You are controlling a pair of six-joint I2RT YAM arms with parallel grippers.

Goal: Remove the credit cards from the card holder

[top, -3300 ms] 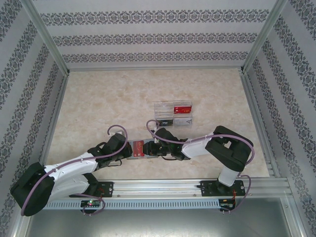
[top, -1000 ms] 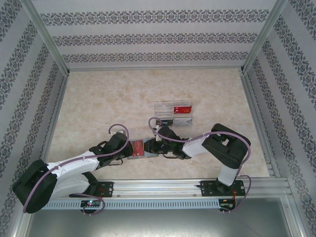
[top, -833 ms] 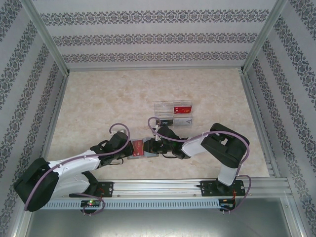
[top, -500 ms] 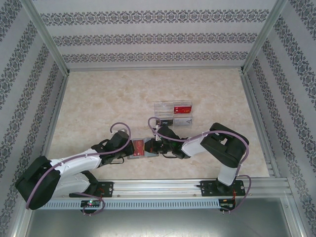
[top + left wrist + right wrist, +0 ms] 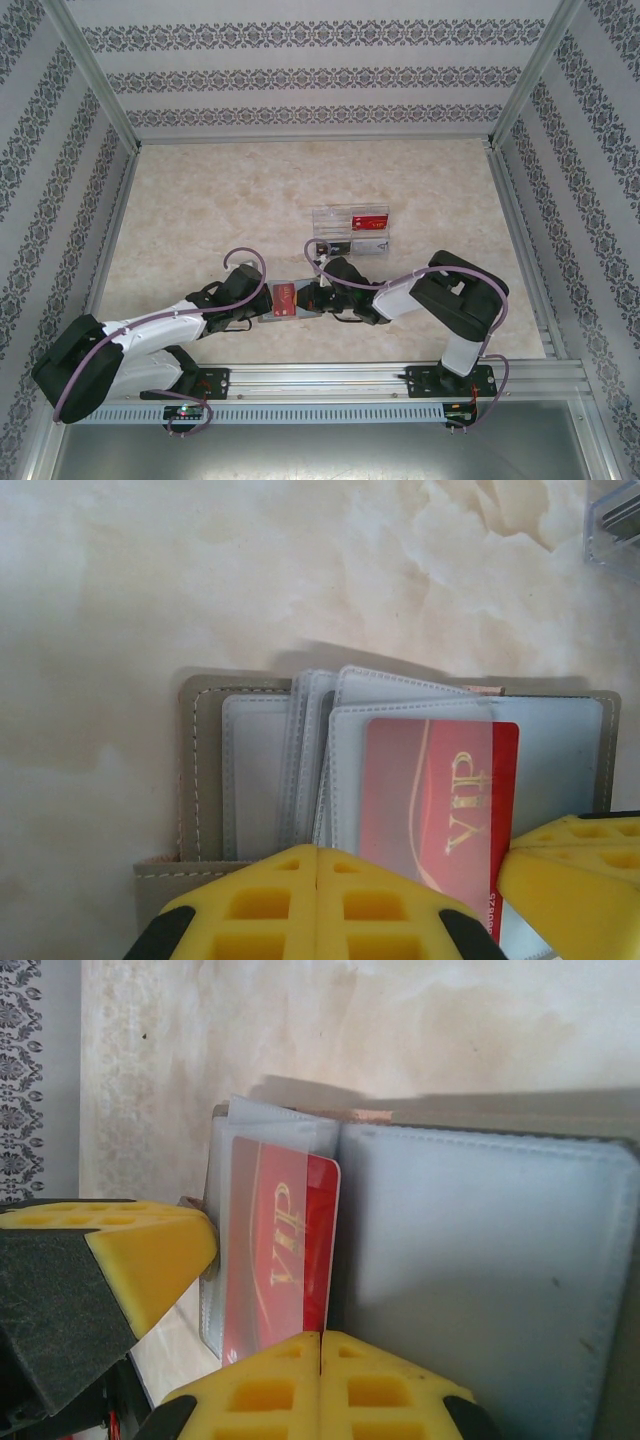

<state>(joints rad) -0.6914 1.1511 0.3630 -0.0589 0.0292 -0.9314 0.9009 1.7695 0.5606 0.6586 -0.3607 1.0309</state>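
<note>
Clear plastic sleeve [image 5: 345, 780] overlaps the red card [image 5: 505, 800]; acrylic tray [image 5: 330, 218] lies nearby.

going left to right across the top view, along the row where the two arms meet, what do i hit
left hand → red card in the card holder → right hand

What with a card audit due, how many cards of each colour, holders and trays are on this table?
Red plastic cards: 2
Dark card: 1
White card: 1
Grey bifold card holder: 1
Clear acrylic tray: 1
Total: 6
</note>
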